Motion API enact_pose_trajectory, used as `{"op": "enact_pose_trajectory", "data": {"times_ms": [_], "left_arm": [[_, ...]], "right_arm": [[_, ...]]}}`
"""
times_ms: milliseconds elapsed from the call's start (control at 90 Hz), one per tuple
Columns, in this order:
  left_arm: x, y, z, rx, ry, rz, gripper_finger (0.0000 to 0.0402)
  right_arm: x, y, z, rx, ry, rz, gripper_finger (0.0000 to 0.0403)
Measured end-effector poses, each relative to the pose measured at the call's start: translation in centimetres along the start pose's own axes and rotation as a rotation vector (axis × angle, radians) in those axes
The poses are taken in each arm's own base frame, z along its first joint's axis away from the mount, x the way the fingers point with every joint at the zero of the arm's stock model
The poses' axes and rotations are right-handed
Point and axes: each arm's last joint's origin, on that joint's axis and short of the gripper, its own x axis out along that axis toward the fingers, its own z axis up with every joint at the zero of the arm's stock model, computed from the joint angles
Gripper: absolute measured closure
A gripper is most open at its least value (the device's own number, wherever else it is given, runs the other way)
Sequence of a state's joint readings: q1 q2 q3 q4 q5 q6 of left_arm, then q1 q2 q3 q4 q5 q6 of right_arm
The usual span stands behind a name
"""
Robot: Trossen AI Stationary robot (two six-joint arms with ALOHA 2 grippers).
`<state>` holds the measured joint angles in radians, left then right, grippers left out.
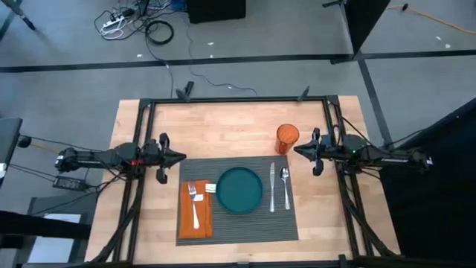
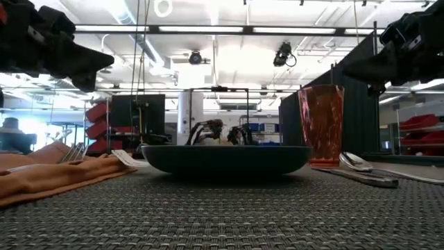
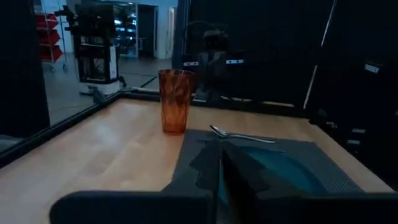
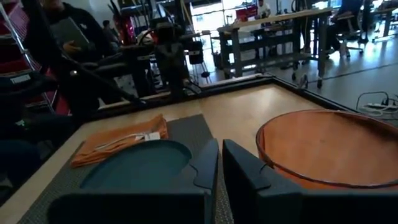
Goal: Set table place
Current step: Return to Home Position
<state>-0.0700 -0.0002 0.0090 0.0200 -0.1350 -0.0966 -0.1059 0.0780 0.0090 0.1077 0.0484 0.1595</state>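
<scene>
- table [image 1: 223, 126]: light wood-grain top, black frame.
- placemat [image 1: 238, 227]: dark grey, ribbed, lies flat; far corners just beside left gripper [image 1: 181, 157] and right gripper [image 1: 297, 151].

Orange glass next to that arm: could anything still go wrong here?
Possibly. The right gripper hangs close beside the tall orange glass; a sideways swing could tip it. The left gripper sits near the placemat corner by the orange napkin, so a low move might drag them askew.

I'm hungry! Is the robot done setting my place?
Looks done: teal round plate centred on the dark grey ribbed placemat, silver fork on the orange cloth napkin, silver knife and spoon opposite, orange glass cup by the mat's corner. Left tool and right tool hover empty. Nothing seems left.
</scene>
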Motion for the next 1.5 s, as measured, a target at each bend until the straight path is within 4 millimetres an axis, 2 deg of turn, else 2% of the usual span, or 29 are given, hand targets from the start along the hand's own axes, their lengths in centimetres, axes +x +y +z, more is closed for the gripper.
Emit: {"op": "enact_pose_trajectory", "data": {"times_ms": [467, 1500], "left_arm": [[0.0, -0.1, 1.0, -0.008, -0.109, -0.005, 0.0401], [0.0, -0.1, 1.0, -0.009, -0.111, -0.008, 0.0401]], "right_arm": [[0.0, 0.0, 0.0, -0.002, -0.002, -0.001, 0.0403], [0.0, 0.0, 0.0, -0.002, -0.003, -0.002, 0.0403]]}}
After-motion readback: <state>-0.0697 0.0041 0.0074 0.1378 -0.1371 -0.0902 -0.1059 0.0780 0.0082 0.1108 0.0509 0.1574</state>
